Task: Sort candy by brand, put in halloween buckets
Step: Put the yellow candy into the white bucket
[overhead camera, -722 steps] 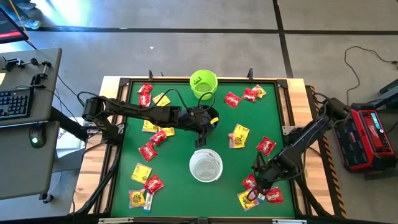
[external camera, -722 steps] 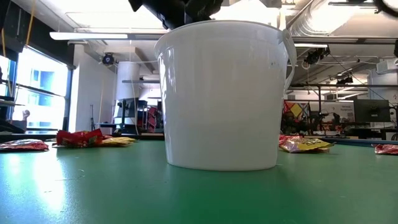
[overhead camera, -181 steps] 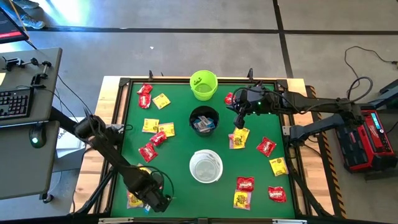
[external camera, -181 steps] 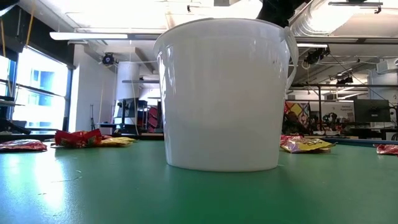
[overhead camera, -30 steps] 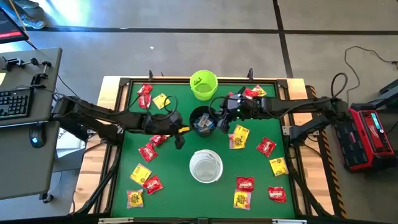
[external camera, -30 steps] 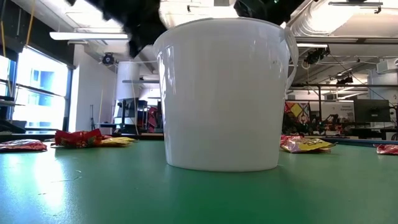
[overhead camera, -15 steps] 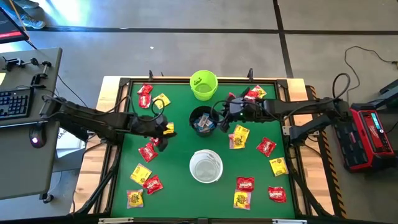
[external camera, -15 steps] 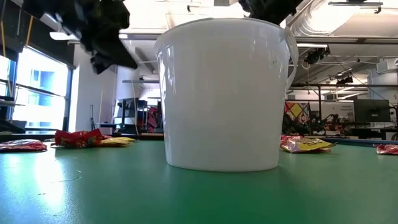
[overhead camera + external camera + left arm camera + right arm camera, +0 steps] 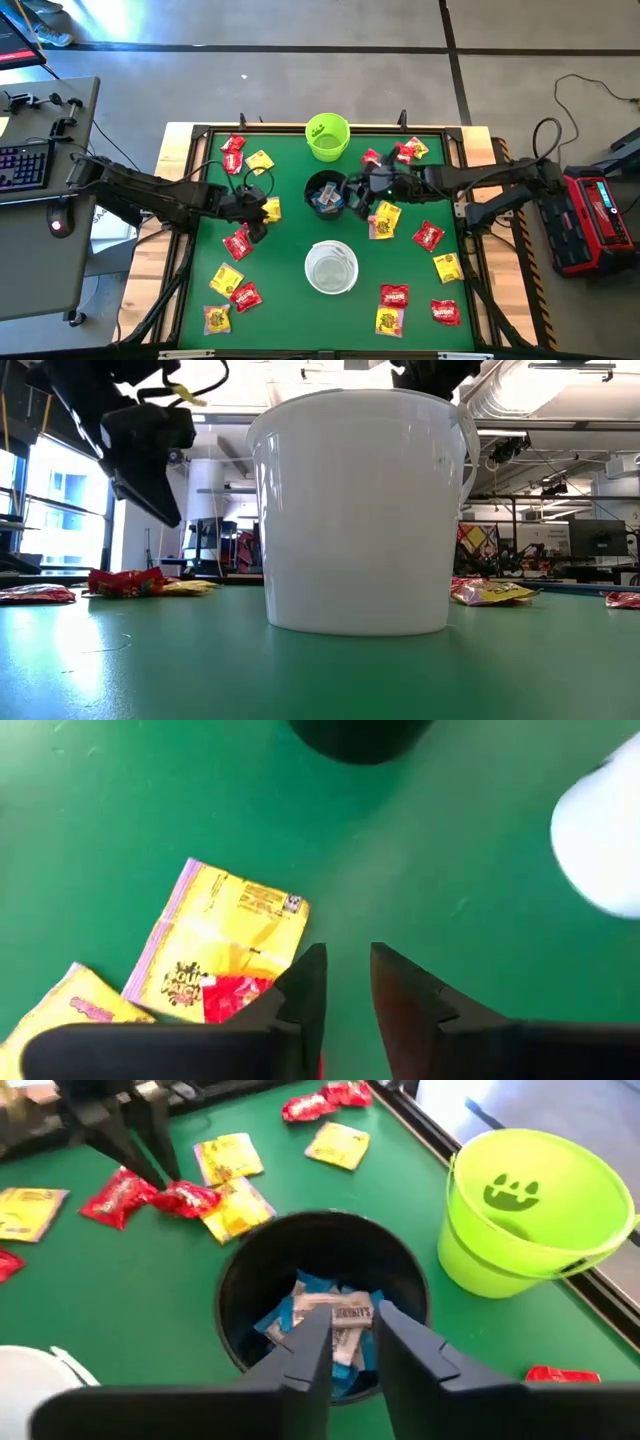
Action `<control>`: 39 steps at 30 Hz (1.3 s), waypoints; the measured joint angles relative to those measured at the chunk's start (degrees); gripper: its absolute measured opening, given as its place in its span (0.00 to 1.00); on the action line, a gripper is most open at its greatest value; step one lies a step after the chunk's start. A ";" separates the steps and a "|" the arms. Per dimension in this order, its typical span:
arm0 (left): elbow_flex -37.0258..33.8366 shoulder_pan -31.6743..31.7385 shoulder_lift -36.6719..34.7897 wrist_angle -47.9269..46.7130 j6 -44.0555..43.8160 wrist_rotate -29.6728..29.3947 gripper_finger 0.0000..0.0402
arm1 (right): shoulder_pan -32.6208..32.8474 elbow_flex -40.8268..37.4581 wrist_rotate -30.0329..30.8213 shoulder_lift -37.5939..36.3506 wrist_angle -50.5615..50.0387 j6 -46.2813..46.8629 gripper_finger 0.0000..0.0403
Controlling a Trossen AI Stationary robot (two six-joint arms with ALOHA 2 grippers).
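Note:
Three buckets stand in a row down the green table's middle: lime green (image 9: 327,135) at the far edge, black (image 9: 312,186) in the centre, white (image 9: 331,267) nearer. Blue-and-white candy (image 9: 330,1312) lies inside the black bucket. My right gripper (image 9: 360,192) hangs over that bucket's right rim, its fingers (image 9: 400,1342) slightly apart with nothing between them. My left gripper (image 9: 256,212) is left of the black bucket, tipped down over a yellow packet (image 9: 225,945) and a red packet (image 9: 235,998). It stands open by a narrow gap (image 9: 345,985) and holds nothing.
Red and yellow packets lie scattered on both sides: at the far left (image 9: 233,150), the near left (image 9: 226,278), the right (image 9: 428,236) and the near right (image 9: 392,296). A raised dark frame (image 9: 196,190) borders the table. The white bucket (image 9: 355,510) fills the low view's middle.
My left gripper has drawn away from the black bucket toward the table's left edge, sunk lower and tipped more steeply down. It now hangs over the yellow and red packets.

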 joint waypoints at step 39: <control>0.24 -3.91 24.98 4.67 19.40 -13.45 0.13 | 0.64 0.55 5.11 0.02 0.20 -2.12 0.31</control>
